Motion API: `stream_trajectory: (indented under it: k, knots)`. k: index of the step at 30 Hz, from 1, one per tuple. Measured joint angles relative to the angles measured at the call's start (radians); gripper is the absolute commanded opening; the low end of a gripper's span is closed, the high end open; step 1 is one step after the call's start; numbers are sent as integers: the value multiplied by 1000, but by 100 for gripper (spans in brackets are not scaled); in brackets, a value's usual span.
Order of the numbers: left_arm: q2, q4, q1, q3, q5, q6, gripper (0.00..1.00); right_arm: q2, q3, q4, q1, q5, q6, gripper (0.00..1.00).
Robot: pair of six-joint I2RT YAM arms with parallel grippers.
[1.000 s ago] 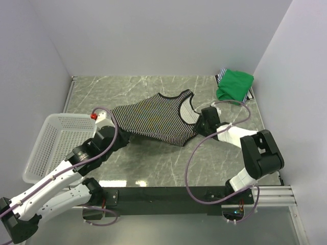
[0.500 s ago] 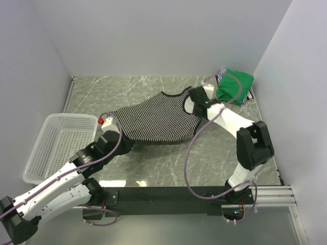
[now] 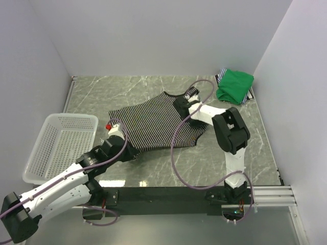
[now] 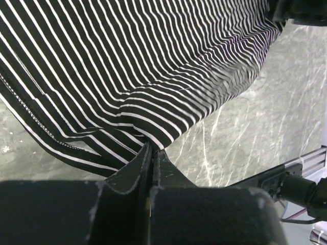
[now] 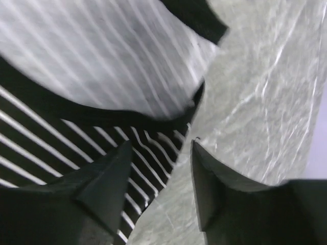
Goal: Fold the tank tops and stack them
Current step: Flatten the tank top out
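The striped tank top (image 3: 153, 120) lies spread across the middle of the marble table, its near hem lifted. My left gripper (image 3: 132, 152) is shut on that hem; in the left wrist view the striped cloth (image 4: 127, 61) runs up from the pinched fingertips of that gripper (image 4: 152, 149). My right gripper (image 3: 180, 104) stands open over the top's dark-edged neckline. In the right wrist view it (image 5: 162, 148) holds nothing, one finger over the striped cloth (image 5: 61, 132) and the other over bare table. The green tank top (image 3: 234, 84) lies folded at the back right.
A white mesh basket (image 3: 56, 143) sits at the left edge of the table. A bit of striped cloth (image 3: 220, 76) pokes out from under the green top. Walls close in the table at the back, left and right.
My right gripper moved slightly back and right along the top to the neckline and now stands open. My left gripper pulled the hem to the right and nearer, shifting the cloth.
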Motion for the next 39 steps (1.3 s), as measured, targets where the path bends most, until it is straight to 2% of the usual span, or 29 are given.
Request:
stream_trajectory:
  k: [5, 10, 14, 18, 23, 27, 29, 30, 31, 33, 39]
  knots:
    - [11, 10, -3, -13, 8, -1, 1, -101, -97, 55, -37, -78, -9, 66]
    - [-2, -3, -5, -13, -15, -17, 1, -296, -242, 174, -118, -253, 14, 64]
    - [-38, -42, -5, -13, -63, -42, 1, -408, -278, 240, -229, -330, 41, 61]
    - [-45, -50, -2, -13, -103, -50, 1, -389, -273, 294, -298, -403, 55, 61]
    - [-11, -58, 20, 6, -123, -44, 1, -290, -256, 305, -301, -484, 62, 60]
    - [18, -55, 81, 35, -119, -20, 1, -209, -209, 299, -301, -529, 67, 57]
    - [35, -52, 113, 50, -113, -4, 1, -171, -171, 297, -301, -544, 65, 46]
    - [45, -50, 128, 59, -111, 5, 1, -158, -154, 293, -301, -547, 65, 38]
    - [52, -49, 140, 67, -108, 13, 1, -143, -131, 288, -301, -549, 62, 20]
    - [63, -45, 166, 83, -98, 32, 1, -121, -92, 277, -301, -546, 54, 2]
    - [82, -18, 197, 103, -67, 71, 1, -116, -7, 180, -279, -433, 26, 0]
